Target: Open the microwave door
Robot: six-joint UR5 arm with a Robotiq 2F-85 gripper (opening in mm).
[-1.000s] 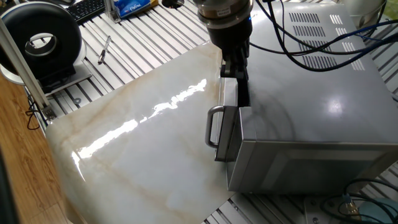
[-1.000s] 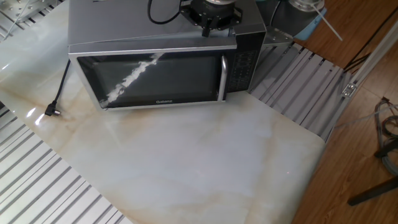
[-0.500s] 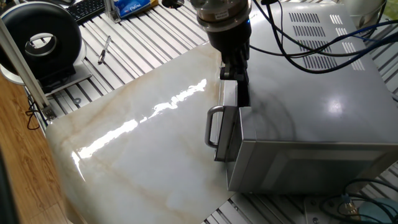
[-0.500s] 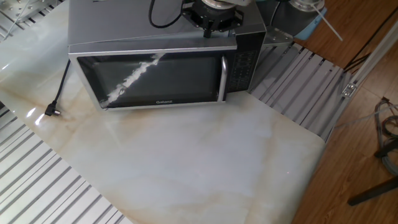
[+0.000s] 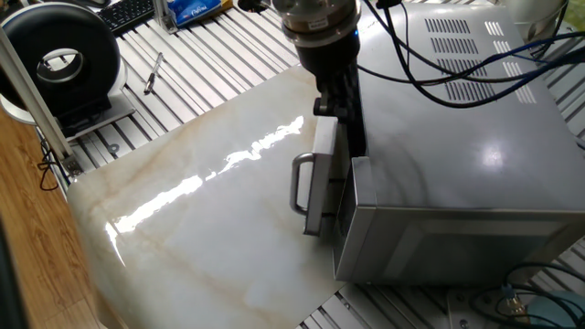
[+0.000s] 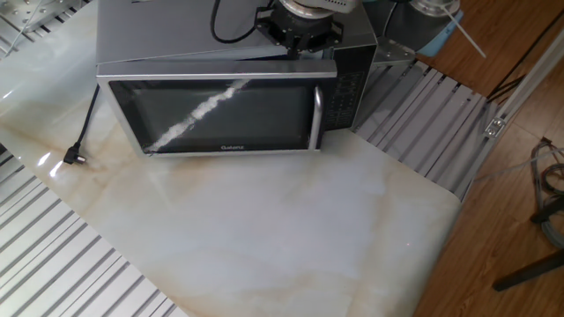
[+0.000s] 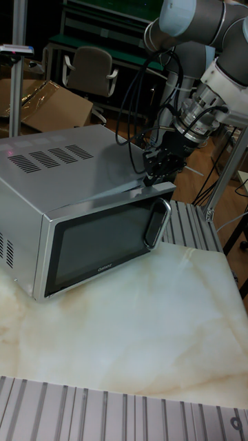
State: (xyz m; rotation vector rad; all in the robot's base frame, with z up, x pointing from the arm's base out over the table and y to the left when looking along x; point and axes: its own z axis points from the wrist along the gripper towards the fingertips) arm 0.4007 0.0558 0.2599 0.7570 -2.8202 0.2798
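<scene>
The microwave (image 5: 457,155) fills the right side of one fixed view. Its door (image 5: 324,178) stands slightly ajar, with a narrow gap on the handle side. The curved silver handle (image 5: 299,183) sticks out toward the marble slab. My gripper (image 5: 341,108) comes down from above onto the door's top edge near the handle end, both fingers, closed together, in the gap behind it. In the other fixed view the door (image 6: 220,114) faces the camera and the gripper (image 6: 297,31) sits above it. The tall fixed view shows the gripper (image 7: 158,173) at the door's (image 7: 103,238) top corner.
A round black ring-shaped device (image 5: 62,64) stands at the far left on the slatted table. A pen (image 5: 152,75) and a keyboard (image 5: 128,13) lie near it. The microwave's plug (image 6: 72,158) rests on the marble slab (image 6: 264,229). Cables (image 5: 475,64) trail over the microwave top.
The door has swung out a little from the microwave body. Its handle and my gripper have both shifted toward the marble slab.
</scene>
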